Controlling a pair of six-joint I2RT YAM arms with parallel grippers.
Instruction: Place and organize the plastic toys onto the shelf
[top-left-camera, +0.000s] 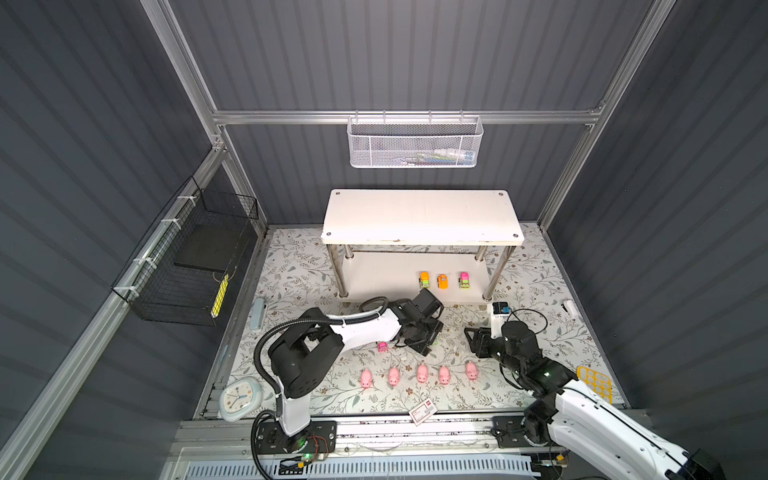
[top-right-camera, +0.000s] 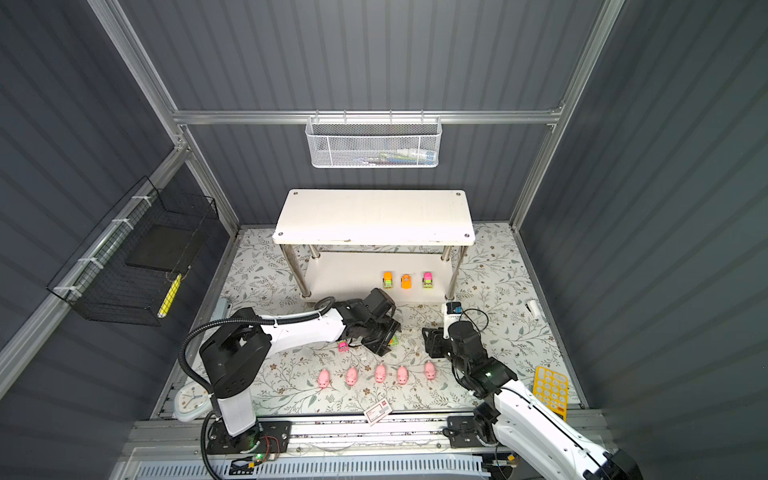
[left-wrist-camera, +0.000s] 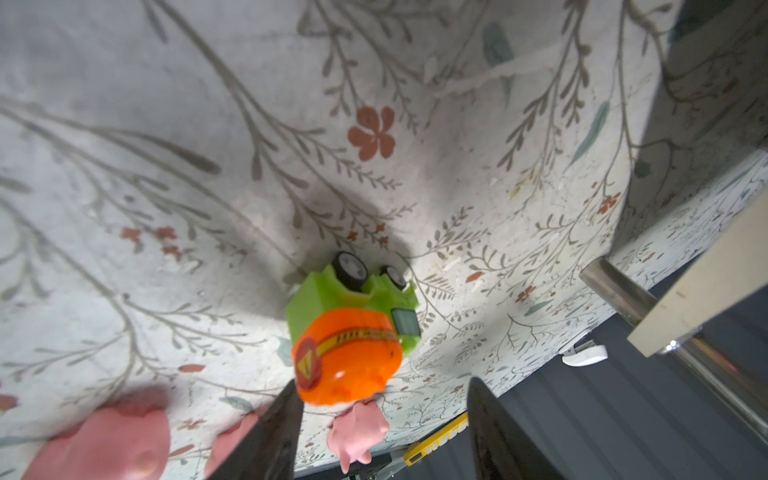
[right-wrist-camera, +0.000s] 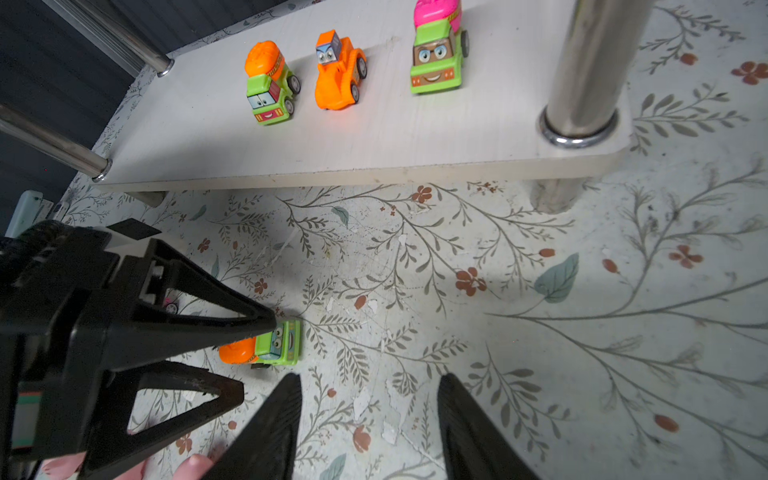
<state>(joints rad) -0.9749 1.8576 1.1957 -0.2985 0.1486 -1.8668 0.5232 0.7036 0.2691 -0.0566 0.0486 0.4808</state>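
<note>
The shelf (top-left-camera: 419, 216) stands at the back, and three cars (top-left-camera: 443, 281) sit in a row on its lower board (right-wrist-camera: 415, 137). On the floral mat in front, my left gripper (top-left-camera: 430, 343) is open around a lime-green car with an orange drum (left-wrist-camera: 353, 320). Neither finger (right-wrist-camera: 249, 324) touches the car; both stand off it. A pink car (top-left-camera: 382, 347) sits just left of that gripper. Several pink pigs (top-left-camera: 422, 372) line up nearer the front. My right gripper (right-wrist-camera: 370, 382) hovers open over bare mat, holding nothing.
A red-and-white card (top-left-camera: 423, 412) lies at the front edge, a clock (top-left-camera: 239, 399) front left, a yellow grid piece (top-left-camera: 596, 380) front right. A white device (top-left-camera: 498, 311) sits by the right wall. A white mesh basket (top-left-camera: 415, 143) and a black wire basket (top-left-camera: 187, 266) hang on the walls.
</note>
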